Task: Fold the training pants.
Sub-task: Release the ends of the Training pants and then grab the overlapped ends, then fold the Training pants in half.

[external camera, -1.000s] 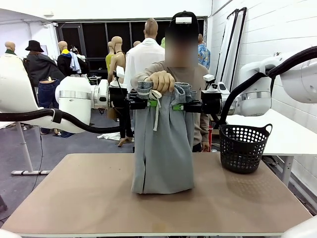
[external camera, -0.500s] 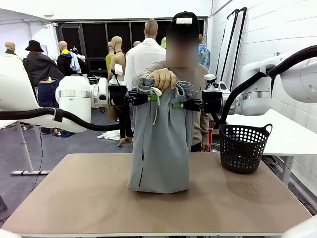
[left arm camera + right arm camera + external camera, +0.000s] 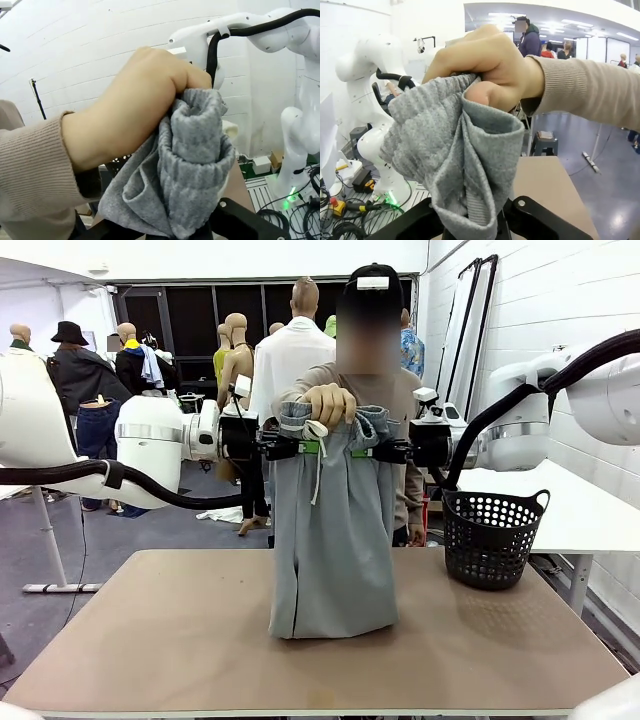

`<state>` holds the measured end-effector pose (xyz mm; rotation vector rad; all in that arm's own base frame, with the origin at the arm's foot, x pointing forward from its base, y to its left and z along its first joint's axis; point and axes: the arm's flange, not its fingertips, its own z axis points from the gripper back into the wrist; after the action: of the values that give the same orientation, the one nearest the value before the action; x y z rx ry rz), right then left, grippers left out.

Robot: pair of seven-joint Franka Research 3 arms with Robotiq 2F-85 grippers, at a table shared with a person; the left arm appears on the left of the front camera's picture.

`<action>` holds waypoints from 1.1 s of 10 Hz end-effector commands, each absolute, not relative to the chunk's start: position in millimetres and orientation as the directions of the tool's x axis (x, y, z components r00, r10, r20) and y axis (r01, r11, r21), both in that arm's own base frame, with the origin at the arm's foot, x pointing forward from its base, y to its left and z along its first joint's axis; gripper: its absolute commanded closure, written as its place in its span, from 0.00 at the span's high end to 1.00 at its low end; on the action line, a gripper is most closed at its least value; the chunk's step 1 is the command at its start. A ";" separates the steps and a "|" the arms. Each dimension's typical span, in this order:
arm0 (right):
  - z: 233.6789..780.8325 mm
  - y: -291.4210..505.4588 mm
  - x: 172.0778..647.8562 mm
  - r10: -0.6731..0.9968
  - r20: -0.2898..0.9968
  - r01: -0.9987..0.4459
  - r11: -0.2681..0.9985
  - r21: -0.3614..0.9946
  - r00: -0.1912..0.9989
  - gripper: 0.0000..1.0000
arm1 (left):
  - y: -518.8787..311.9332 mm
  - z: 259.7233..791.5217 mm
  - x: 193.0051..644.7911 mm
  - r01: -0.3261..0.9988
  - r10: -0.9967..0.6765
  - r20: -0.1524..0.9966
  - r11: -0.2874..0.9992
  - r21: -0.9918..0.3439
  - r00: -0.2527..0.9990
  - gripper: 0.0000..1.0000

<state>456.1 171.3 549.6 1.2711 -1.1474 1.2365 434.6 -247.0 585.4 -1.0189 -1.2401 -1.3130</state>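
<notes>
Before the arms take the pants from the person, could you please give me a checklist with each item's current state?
1. Left gripper shut on the training pants waistband: ok.
2. Right gripper shut on the waistband: ok.
3. Person's hand off the waistband: not ok, it grips the top between the grippers.
4. Pants hang straight, hems on the table: ok.
5. Drawstring clear of the grippers: cannot tell.
6. Basket apart from the pants: ok.

We face a tan table (image 3: 150,640) in a bright hall: white block wall (image 3: 560,300) at right, dark windows (image 3: 190,320) behind, grey floor (image 3: 150,530), and a black perforated basket (image 3: 494,538) on the table's far corner.
</notes>
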 end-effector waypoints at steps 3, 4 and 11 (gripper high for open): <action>549.6 171.4 455.9 0.015 0.999 -0.997 -0.071 0.032 0.031 0.00 | -246.1 585.1 435.1 0.990 -0.123 0.985 0.049 0.131 -0.124 0.00; 549.6 171.4 455.9 0.015 0.999 -0.997 -0.071 0.032 0.031 0.00 | -246.1 585.1 435.1 0.990 -0.123 0.985 0.049 0.131 -0.124 0.00; 549.6 171.4 455.9 0.015 0.999 -0.997 -0.071 0.032 0.031 0.00 | -246.1 585.1 435.1 0.990 -0.123 0.985 0.049 0.131 -0.124 0.00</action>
<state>456.7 170.8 547.3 1.2555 -1.1358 1.2432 436.6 -245.4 583.6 -1.0059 -1.2327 -1.3171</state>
